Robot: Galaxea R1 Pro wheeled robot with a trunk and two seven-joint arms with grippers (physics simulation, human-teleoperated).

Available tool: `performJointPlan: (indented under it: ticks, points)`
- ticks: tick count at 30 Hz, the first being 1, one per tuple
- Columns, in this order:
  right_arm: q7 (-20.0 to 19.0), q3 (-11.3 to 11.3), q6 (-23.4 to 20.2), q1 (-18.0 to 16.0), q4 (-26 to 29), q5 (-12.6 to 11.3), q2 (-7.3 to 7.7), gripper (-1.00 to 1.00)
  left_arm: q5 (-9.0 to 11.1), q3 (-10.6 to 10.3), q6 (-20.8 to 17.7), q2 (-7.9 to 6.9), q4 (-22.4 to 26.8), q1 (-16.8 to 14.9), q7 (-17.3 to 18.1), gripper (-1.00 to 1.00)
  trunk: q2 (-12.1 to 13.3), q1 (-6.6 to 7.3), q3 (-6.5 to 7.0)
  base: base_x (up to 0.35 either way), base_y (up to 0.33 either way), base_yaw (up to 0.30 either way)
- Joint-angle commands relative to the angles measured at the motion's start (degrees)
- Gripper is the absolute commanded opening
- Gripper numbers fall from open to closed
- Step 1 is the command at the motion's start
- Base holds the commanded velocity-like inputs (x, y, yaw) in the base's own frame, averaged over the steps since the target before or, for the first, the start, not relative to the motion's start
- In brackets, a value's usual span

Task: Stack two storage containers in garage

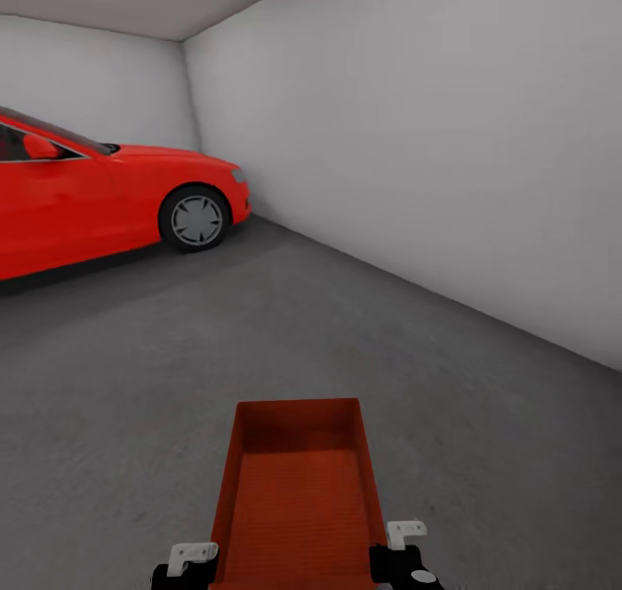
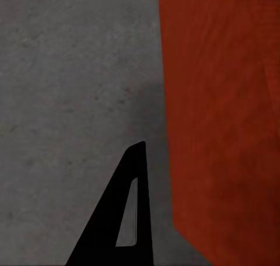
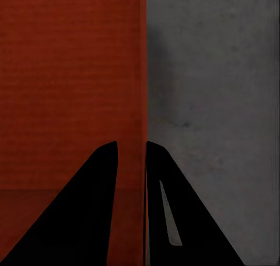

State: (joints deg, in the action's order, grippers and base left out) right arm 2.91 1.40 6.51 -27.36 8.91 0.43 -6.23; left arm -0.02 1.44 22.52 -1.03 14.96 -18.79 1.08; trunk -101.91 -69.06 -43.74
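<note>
Orange-red container (image 1: 298,495) with ribbed bottom, red car (image 1: 104,197), dark grey mottled floor (image 1: 130,383), pale grey walls (image 1: 432,123).

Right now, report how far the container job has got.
Done: one storage container has reached the garage, near the red car. In hand: the right gripper pinches its wall; the left gripper holds the opposite wall. Left: set it on the floor; no second container in view.

No legible text, labels, brands or numbers are showing in any view. The red car (image 1: 104,197) is displaying no readable badge or plate, and the storage container (image 1: 298,495) is carrying no markings.
</note>
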Motion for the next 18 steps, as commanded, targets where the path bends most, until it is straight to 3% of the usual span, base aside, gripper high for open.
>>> performJointPlan:
  ticks: [1,18]
  points:
    - [0.4,-0.2,0.2,-0.1,0.0,0.1,-0.01,-1.0,0.2,0.5,0.2,-0.02,0.0,0.0,0.0,-1.0,0.0,0.01,-0.05,0.0,0.0,-0.267]
    - [0.3,-0.2,0.2,0.0,0.0,0.1,-0.01,-1.0,0.2,0.5,0.2,-0.02,0.0,0.0,0.0,-1.0,0.0,0.01,-0.05,0.0,0.0,-0.267]
